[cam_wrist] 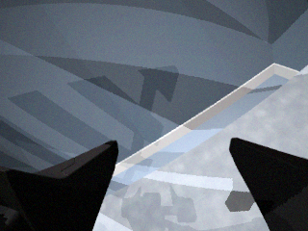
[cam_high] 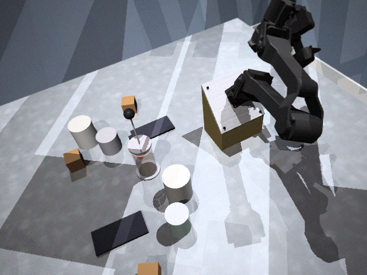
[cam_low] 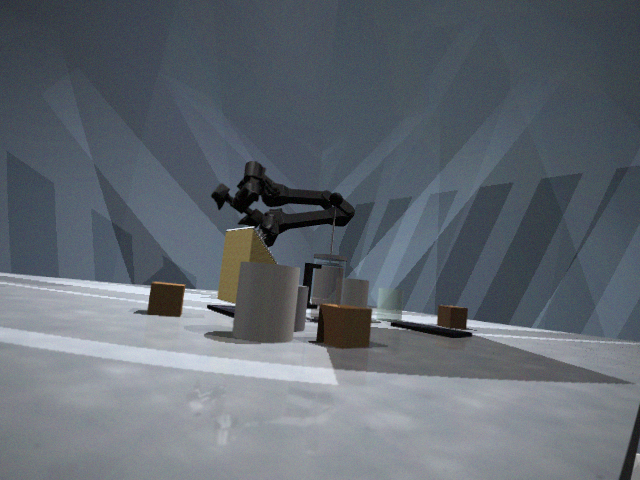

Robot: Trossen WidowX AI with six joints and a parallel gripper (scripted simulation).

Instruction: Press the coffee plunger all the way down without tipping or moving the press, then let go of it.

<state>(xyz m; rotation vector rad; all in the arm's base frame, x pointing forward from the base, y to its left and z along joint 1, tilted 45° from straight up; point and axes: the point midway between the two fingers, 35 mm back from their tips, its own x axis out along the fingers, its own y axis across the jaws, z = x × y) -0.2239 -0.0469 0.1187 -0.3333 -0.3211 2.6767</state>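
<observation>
Item: press (cam_high: 144, 156). Clear glass cylinder, upright on the desk (cam_high: 242, 207), left of centre in the top view. Pale lid with an amber band beneath it. Thin rod (cam_high: 135, 129) rises from the lid to a black ball knob (cam_high: 128, 113); the rod stands tall, so the plunger reads as fully raised. Pale rim at the glass bottom.

Neighbours: grey cylinders (cam_high: 108, 140) just left of it, a white cylinder (cam_high: 176, 183) near its front right, a dark slab (cam_high: 152, 126) behind, and an orange cube (cam_high: 128, 103) beyond the knob.

Item: tool (cam_wrist: 173, 173). Fingers spread wide with nothing between them; the wrist view shows only desk edge and backdrop through the gap. Arm (cam_high: 284, 89) folded near its base, over a tan block (cam_high: 231, 115), well apart from the press.

Step in hand: none begun, judged as the start of the approach; plunger untouched.

Next move calls for: carrying the tool across above the cylinders, centring over the knob, then pushing straight down along the rod. An off-axis push would likely tip or slide the glass.
</observation>
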